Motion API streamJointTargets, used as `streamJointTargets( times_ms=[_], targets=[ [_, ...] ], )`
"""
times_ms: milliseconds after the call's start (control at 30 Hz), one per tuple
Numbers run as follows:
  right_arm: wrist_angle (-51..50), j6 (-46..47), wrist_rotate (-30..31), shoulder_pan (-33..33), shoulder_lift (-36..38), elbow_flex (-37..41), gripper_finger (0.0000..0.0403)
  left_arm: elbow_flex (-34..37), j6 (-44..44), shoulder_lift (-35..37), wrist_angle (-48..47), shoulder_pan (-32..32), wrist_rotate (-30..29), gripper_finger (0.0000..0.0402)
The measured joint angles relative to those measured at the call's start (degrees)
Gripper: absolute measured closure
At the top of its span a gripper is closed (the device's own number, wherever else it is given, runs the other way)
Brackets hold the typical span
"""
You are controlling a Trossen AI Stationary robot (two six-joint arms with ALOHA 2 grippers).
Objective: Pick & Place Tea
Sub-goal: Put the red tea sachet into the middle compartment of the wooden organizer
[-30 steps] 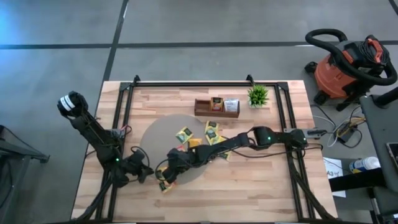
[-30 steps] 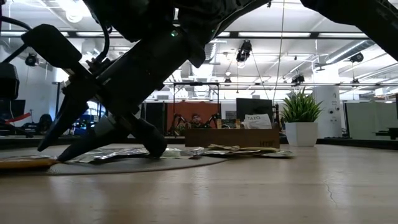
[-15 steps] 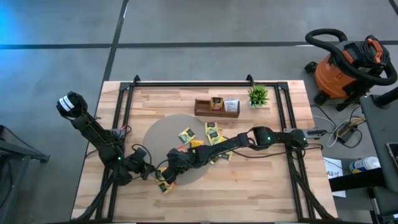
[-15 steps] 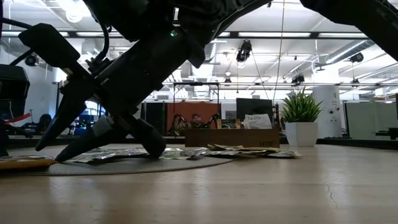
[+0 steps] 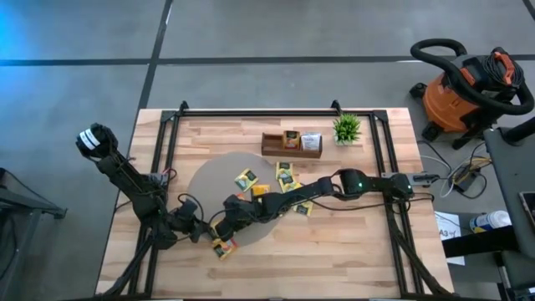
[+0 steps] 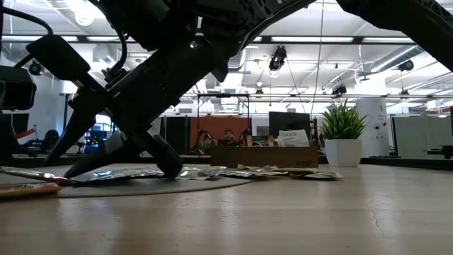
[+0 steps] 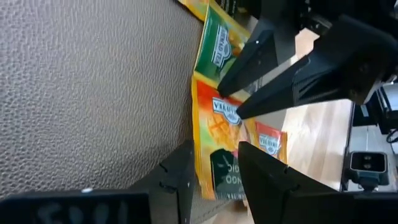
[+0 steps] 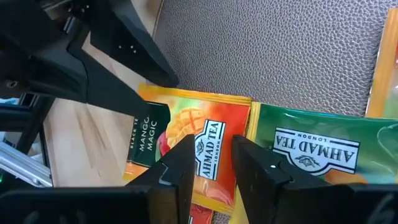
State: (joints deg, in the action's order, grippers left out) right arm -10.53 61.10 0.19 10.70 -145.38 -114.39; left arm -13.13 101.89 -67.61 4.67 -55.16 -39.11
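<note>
An orange tea sachet (image 7: 217,134) with a dark label lies at the near edge of the round grey mat (image 5: 205,180), partly over another orange-red sachet (image 7: 268,142) and beside a green one (image 8: 311,149). My left gripper (image 5: 206,232) comes at its dark-label end from the table's left. My right gripper (image 5: 219,236) reaches across the mat from the right, fingers a little apart, tips on the same sachet. In the low view the sachet (image 6: 35,174) slopes, higher toward the left gripper. My left gripper has the orange sachet's dark-label end (image 7: 222,177) between its two fingers, coming low and slanting from the table's left. That end is raised a little off the sachet beneath; the other end stays down. My right gripper rests both fingertips (image 7: 239,113) on the sachet's printed face near its middle (image 7: 227,112), slanting down from the table's right. The sachet spreads wider than the gap between the fingers and lies under them, not pinched.
More sachets (image 5: 247,180) (image 5: 285,176) lie on the mat under my right arm. The wooden tray (image 5: 276,151) with sachets in it and a potted plant (image 5: 346,128) stand at the far edge. Black frame rails (image 5: 171,167) run along both sides.
My left gripper has gone a little toward the table's right, up to the right gripper and the orange sachet. In the low view the sachet's end on the left gripper's side has come up off the one below, while the end under the right fingertips has stayed down.
</note>
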Motion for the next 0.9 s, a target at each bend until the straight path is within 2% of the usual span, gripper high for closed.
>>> streamJointTargets(
  times_ms=[233, 567, 900],
  targets=[
    [0.0, 0.1, -0.1, 0.0, 0.0, -0.1, 0.0298, 0.0, -1.0, 0.0, 0.8, 0.0, 1.2, 0.0289],
    [0.1, -0.1, -0.1, 0.0, 0.0, 0.0, 0.0298, 0.1, -3.3, 0.0, 2.5, 0.0, 1.1, 0.0347],
    [-3.8, -5.3, -0.7, 0.0, 0.0, -3.0, 0.0298, 0.2, -3.0, 0.2, 0.8, -0.1, 1.4, 0.0351]
  ],
)
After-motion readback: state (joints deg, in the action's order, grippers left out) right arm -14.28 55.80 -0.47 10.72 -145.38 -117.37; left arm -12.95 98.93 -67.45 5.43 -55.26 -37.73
